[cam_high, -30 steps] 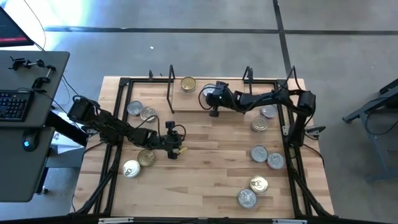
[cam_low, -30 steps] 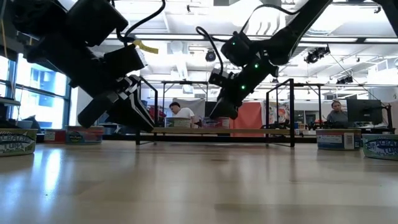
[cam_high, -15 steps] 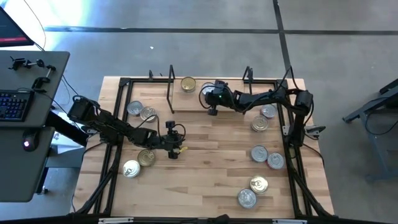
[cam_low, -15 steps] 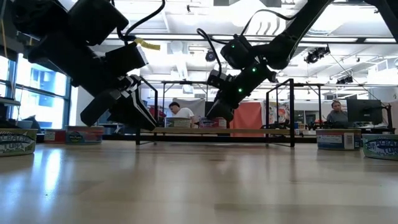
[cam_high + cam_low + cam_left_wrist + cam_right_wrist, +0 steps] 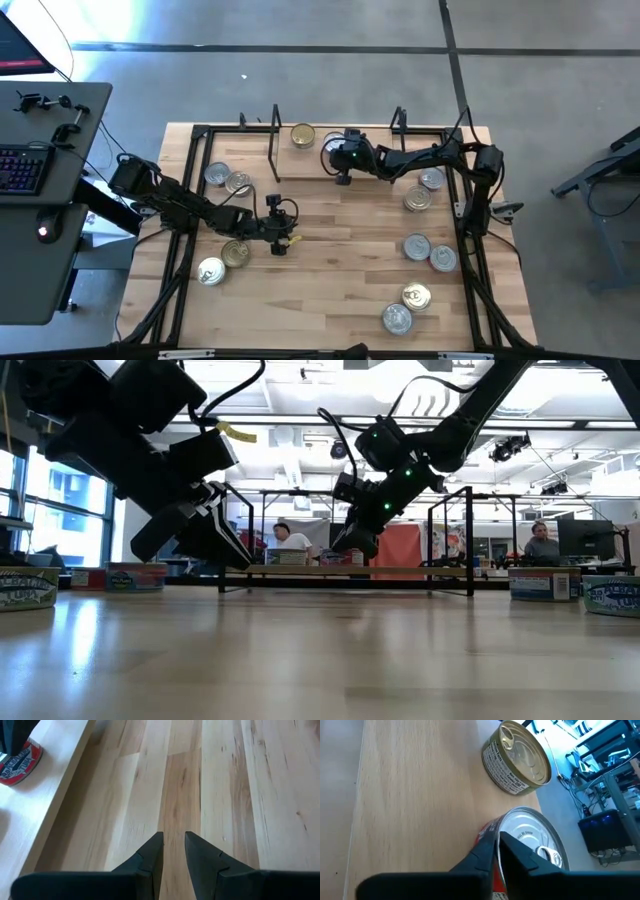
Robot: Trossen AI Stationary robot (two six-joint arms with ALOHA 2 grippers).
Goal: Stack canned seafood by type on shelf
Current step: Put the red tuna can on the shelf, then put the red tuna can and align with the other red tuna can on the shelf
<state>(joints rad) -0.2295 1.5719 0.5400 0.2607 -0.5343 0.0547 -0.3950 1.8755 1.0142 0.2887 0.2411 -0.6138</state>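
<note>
The shelf [image 5: 372, 140] stands at the table's far edge, a light board between thin black rods. A gold-lidded tin [image 5: 302, 135] stands on its left part, also seen in the right wrist view [image 5: 517, 757]. My right gripper [image 5: 498, 846] reaches over the board just right of that tin and is just starting to open at a silver-lidded tin with a red label [image 5: 532, 845]. My left gripper [image 5: 173, 840] hovers over bare wood near mid-table [image 5: 280, 246], open by a narrow gap, with nothing between its fingers. Other tins lie scattered left [image 5: 228, 180] and right [image 5: 417, 199]. My right gripper has its fingers at the red-labelled tin's rim [image 5: 496, 827], on the side toward mid-table. One finger [image 5: 520, 854] lies over the silver lid and the other [image 5: 485, 852] outside the red wall. The tin stands upright, close beside the gold tin; its base is hidden.
Four tins [image 5: 235, 253] [image 5: 211, 271] lie near my left arm. Several more stand by the right edge [image 5: 416, 246] [image 5: 442, 259] and the near right corner [image 5: 416, 296] [image 5: 397, 319]. A black frame [image 5: 190, 200] rims the tabletop. People sit in the room beyond the table [image 5: 290, 540].
My right gripper has moved a little toward the table's left edge and is just starting to open at the tin; over the last half second it has kept still.
</note>
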